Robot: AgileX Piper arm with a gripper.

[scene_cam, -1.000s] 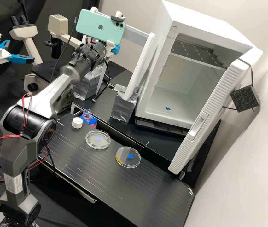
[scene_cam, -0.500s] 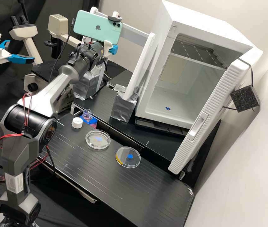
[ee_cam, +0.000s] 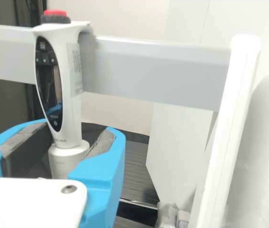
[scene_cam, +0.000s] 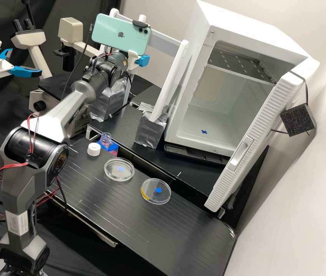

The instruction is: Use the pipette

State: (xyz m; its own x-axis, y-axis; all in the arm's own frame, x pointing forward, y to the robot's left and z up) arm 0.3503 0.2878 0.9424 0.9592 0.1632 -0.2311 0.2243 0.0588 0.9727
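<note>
An electronic pipette (ee_cam: 72, 95) hangs at a grey rail (ee_cam: 158, 71), long axis nearly vertical, red button up, lower end down. The gripper (scene_cam: 142, 60) has its blue fingers spread either side of the lower body; contact is unclear. Beyond, the white rack post (ee_cam: 229, 123) stands upright, slightly slanted.

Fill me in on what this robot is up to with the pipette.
The arm has its gripper right at the white pipette, which stands upright against the grey rail. Whether it has hold of it I can't tell. Down on the bench are two round clear dishes and a white cap.
</note>
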